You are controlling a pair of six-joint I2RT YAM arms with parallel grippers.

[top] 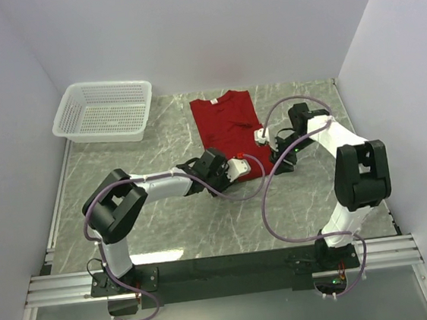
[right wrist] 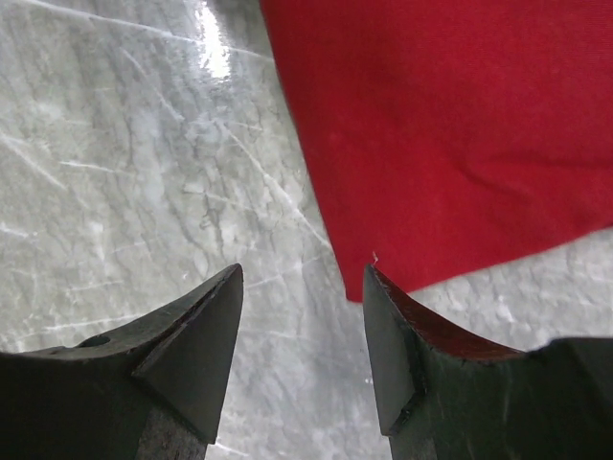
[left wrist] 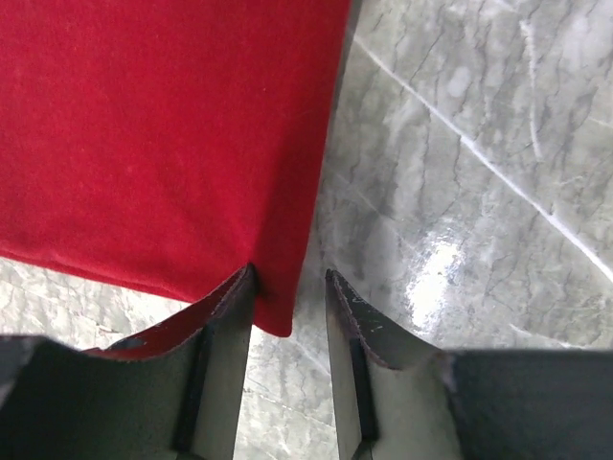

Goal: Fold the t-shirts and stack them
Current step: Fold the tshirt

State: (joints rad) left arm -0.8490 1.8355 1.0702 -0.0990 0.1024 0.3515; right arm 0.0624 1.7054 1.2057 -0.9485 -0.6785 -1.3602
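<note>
Red t-shirt [top: 225,124] flat on desk [top: 158,143]. Left tool [left wrist: 289,273] spread at its 6 o'clock hem corner. Right tool [right wrist: 303,270] spread at the 5 o'clock hem corner.

Grey marbled tabletop [top: 167,226] is spanning the cell, and plain white walls [top: 184,25] are boxing it in left, back and right. Overhead light is glaring off the stone [left wrist: 431,273]. White mesh basket [top: 104,110] is sitting far-left. Aluminium rail [top: 59,287] is running along the near edge.
</note>
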